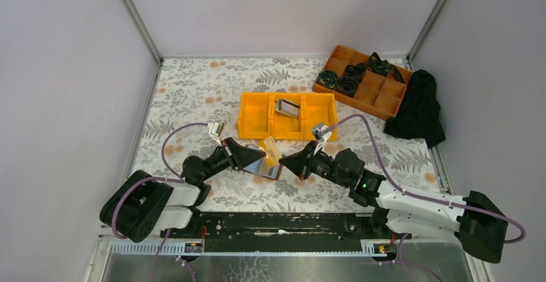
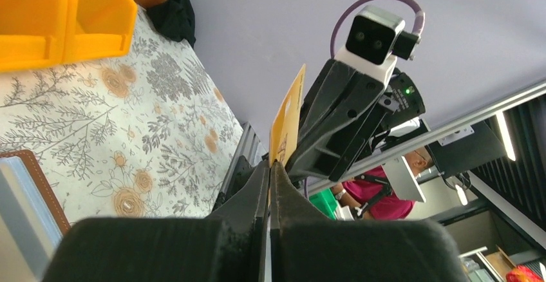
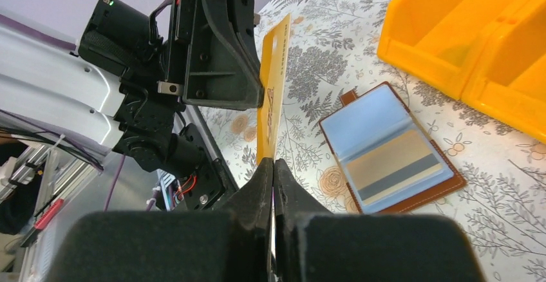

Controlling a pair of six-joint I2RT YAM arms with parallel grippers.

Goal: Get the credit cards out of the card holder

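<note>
Pinching one yellow card point(image 1: 271, 150) from opposite sides, the left gripper point(image 1: 259, 156) and the right gripper point(image 1: 284, 162) both have their fingers pressed together on it. The card hangs above the table point(image 1: 193, 95), at 6 o'clock of the yellow bins point(image 1: 288, 115). It is held roughly flat, with its long axis running roughly from 11 to 5 o'clock in the top view. Its print is too small to read.

Below it lies the card holder point(image 3: 386, 98), open and flat. A striped card point(image 3: 394, 168) sits in its clear sleeve, long axis from 8 to 2 o'clock in the right wrist view. From above, the grippers hide much of the holder, and the left wrist view cuts it off at 9 o'clock.
</note>
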